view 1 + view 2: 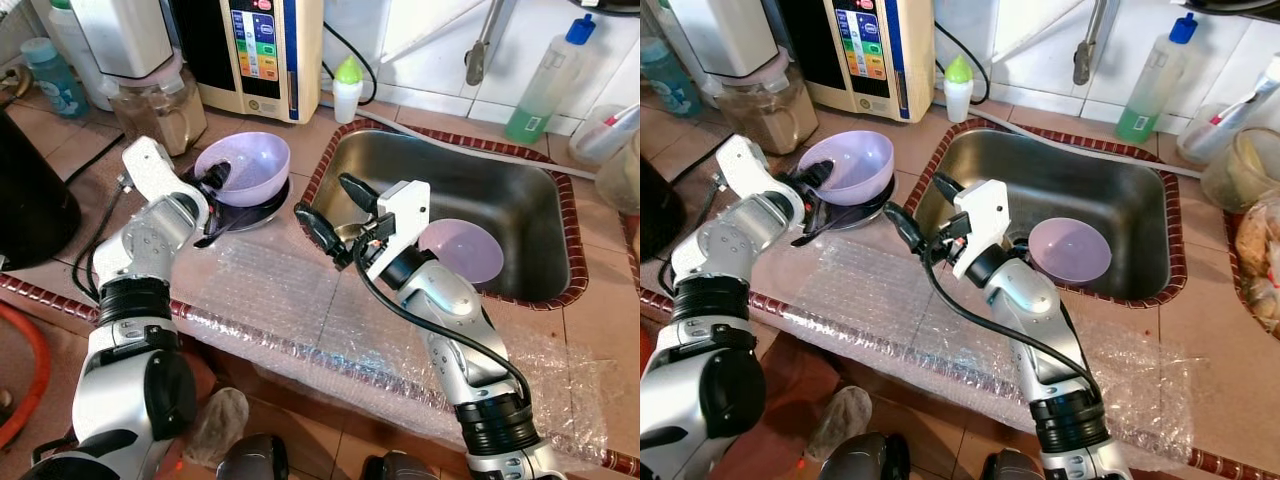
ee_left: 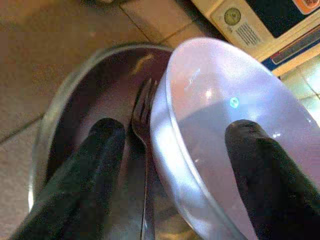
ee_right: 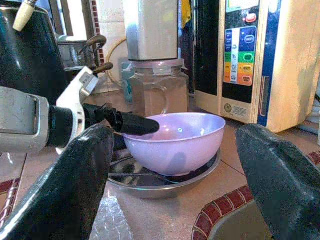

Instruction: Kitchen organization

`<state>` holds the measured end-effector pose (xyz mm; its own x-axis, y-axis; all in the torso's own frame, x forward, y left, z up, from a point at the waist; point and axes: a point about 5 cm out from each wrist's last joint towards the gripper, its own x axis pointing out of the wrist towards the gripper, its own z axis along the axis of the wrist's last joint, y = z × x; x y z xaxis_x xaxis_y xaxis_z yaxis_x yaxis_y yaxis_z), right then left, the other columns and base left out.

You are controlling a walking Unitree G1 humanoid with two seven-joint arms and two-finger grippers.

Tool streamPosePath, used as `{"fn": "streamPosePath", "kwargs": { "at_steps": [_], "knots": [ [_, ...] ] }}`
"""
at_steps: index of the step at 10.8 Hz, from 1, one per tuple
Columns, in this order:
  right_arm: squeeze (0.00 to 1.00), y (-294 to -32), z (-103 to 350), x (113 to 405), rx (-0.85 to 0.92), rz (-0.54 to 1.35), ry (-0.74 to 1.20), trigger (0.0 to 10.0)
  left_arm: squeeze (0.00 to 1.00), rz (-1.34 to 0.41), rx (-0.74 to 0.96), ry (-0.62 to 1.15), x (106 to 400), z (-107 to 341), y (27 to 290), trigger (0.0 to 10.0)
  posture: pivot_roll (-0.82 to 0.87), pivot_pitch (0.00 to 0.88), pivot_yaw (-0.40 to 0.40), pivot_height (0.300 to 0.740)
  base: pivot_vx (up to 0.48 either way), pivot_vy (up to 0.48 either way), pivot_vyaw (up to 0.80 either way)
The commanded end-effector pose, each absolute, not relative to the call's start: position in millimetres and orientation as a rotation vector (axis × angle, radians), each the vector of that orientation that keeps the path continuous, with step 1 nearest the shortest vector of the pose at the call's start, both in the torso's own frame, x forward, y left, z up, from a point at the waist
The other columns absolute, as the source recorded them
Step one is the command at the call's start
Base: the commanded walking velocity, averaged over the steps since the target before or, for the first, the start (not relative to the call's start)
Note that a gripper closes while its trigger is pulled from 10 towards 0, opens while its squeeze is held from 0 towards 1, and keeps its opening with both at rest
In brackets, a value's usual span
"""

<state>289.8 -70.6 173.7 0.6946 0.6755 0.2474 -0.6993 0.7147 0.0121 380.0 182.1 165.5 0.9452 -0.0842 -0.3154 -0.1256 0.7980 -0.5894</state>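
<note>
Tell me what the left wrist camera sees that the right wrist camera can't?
Left wrist view: a fork lying in the metal plate, beside the purple bowl, with one finger of the left gripper inside the bowl and one outside.

Right wrist view: the glass jar, the whole left gripper reaching in, and the sink's edge.

Both: the bowl on the plate and the water machine behind.

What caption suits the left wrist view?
Open left gripper straddles the lavender bowl's rim above a fork in a steel plate.

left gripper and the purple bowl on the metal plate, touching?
Cannot tell. The left wrist view shows the left gripper open astride the purple bowl's rim, contact unclear.
</note>
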Motion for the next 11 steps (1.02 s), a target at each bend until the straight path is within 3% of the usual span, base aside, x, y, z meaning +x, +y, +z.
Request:
{"fn": "streamPosePath", "kwargs": {
  "at_steps": [1, 6, 11],
  "knots": [
    [0.00, -68.5, 178.1, 288.4, 0.101, 0.787, -0.252, 10.0, 0.00, 0.000, -0.667, 0.344, 382.1, 168.6, 179.7, 0.0, -0.06, 0.039, 0.075, 0.740, 0.000, 0.000, 0.00],
    [0.00, -68.0, 167.4, 285.2, 0.068, 0.834, -0.200, 10.0, 0.00, -0.030, -0.666, 0.368, 376.4, 157.1, 176.4, 0.0, -0.06, 0.028, 0.072, 0.740, 0.000, 0.000, 0.00],
    [0.00, -76.6, 142.9, 278.2, 0.001, 0.889, -0.082, 10.0, 0.00, 0.017, -0.527, 0.272, 372.4, 154.7, 180.6, 0.0, -0.06, 0.025, 0.073, 0.740, 0.000, 0.000, 0.00]
  ]
}}
